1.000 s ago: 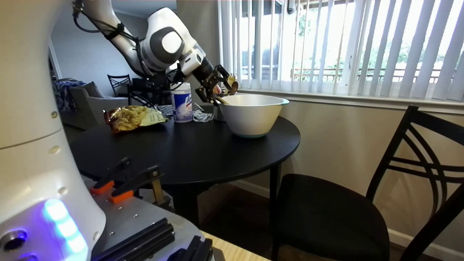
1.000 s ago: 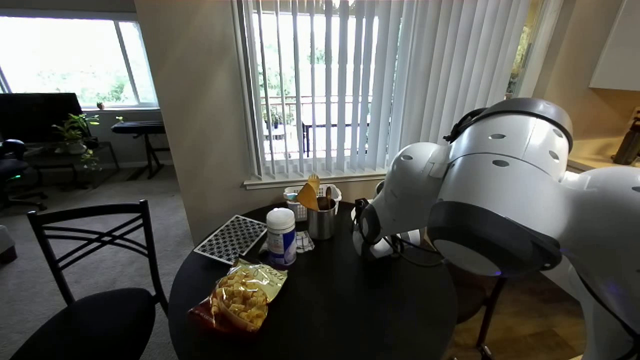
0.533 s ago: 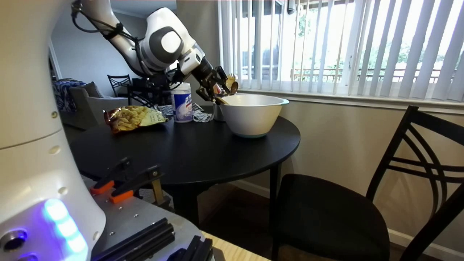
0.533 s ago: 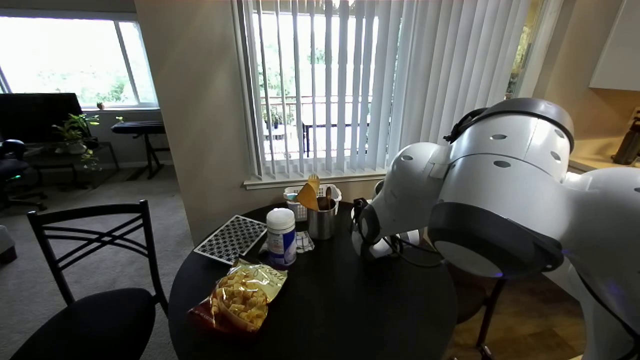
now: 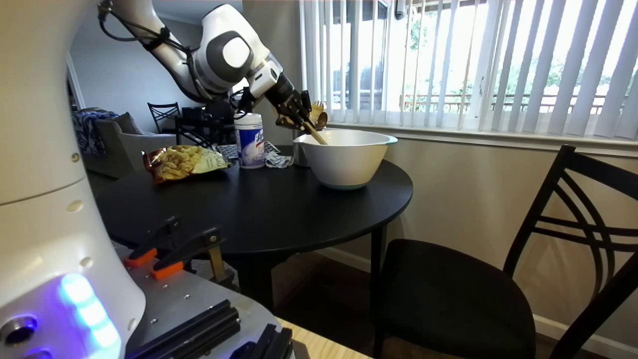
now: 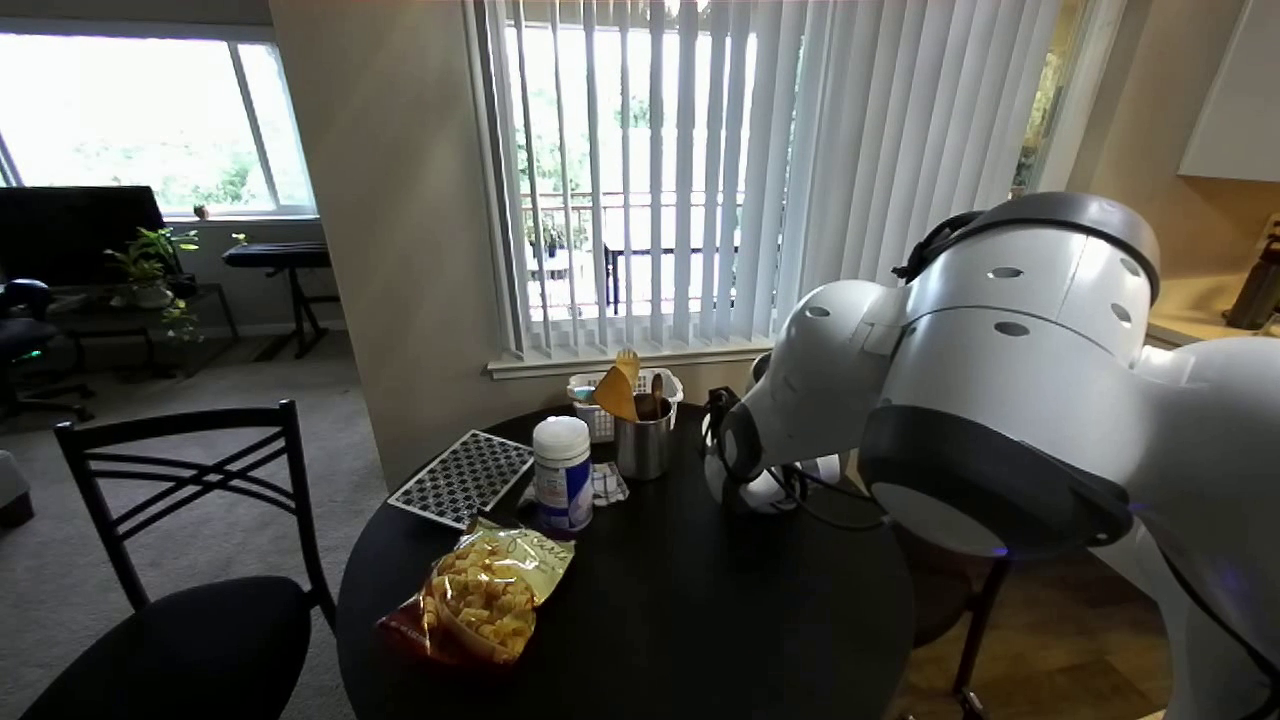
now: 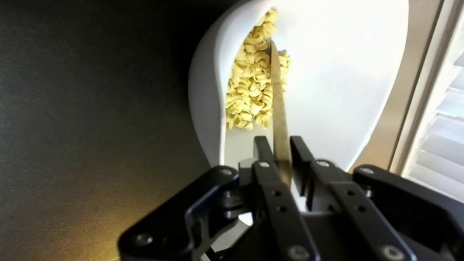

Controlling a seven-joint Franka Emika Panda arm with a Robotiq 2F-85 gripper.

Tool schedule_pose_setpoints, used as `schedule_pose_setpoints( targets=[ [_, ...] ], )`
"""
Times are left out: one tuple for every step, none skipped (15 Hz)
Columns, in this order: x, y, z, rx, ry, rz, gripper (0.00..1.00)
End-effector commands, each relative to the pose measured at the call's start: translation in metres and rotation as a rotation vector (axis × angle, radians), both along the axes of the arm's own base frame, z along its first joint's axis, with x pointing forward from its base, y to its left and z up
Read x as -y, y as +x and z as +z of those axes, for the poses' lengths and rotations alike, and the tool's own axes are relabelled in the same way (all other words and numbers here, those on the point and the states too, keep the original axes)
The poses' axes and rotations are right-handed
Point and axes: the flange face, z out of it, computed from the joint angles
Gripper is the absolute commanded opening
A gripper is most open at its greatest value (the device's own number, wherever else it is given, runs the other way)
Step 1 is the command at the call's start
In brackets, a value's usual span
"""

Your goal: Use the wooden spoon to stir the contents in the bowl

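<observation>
The large off-white bowl (image 5: pixel 346 162) stands on the dark table close to the window wall. Inside it, the wrist view shows curly yellow pasta (image 7: pixel 250 87) gathered at the bottom. The wooden spoon (image 7: pixel 278 105) leans into the bowl, its far end among the pasta and its handle between my pads. My gripper (image 7: pixel 279 145) is shut on that handle. An exterior view has the gripper (image 5: pixel 305 122) above the bowl's near-left rim, with the spoon slanting down over it. My arm hides the gripper and the spoon in an exterior view.
On the round black table (image 5: pixel 259 209) stand a wipes canister (image 6: pixel 563 475), a snack bag (image 6: pixel 490 595), and a metal utensil holder (image 6: pixel 645 440) just behind the bowl. A white basket (image 6: pixel 665 385) and a patterned board (image 6: pixel 460 478) are farther back. Window blinds (image 5: pixel 438 65) hang beyond the bowl.
My fingers have drawn together from wide apart and taken hold of the spoon. Its handle has swung up from the rim to a steeper slant. The wrist has shifted slightly; the bowl has stayed put.
</observation>
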Motion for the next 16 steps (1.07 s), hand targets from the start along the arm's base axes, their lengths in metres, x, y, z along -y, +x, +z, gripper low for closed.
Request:
schedule_pose_setpoints(
  targets=[
    [0.003,-0.003,0.014,-0.008,-0.016,0.01,0.01],
    [0.003,-0.002,0.018,-0.006,-0.011,0.01,0.04],
    [0.003,-0.001,0.021,-0.006,-0.004,0.012,0.05],
    [0.004,0.0,0.024,-0.008,-0.001,0.007,0.05],
    [0.005,0.001,0.027,-0.01,0.007,0.006,0.05],
    [0.006,0.003,0.03,-0.017,0.009,0.009,0.05],
    [0.01,0.005,0.036,-0.023,0.017,0.015,0.05],
    [0.013,0.007,0.042,-0.028,0.028,0.016,0.05],
    [0.019,0.011,0.053,-0.031,0.047,0.014,0.05],
    [0.026,0.014,0.065,-0.039,0.074,0.01,0.04],
    [0.035,0.02,0.079,-0.043,0.108,-0.013,0.05],
    [0.043,0.024,0.092,-0.055,0.147,-0.037,0.05],
    [0.051,0.03,0.106,-0.047,0.181,-0.079,0.05],
    [0.06,0.036,0.122,-0.045,0.205,-0.124,0.05],
    [0.067,0.042,0.136,-0.045,0.235,-0.167,0.05],
    [0.075,0.047,0.149,-0.052,0.262,-0.214,0.05]
  ],
)
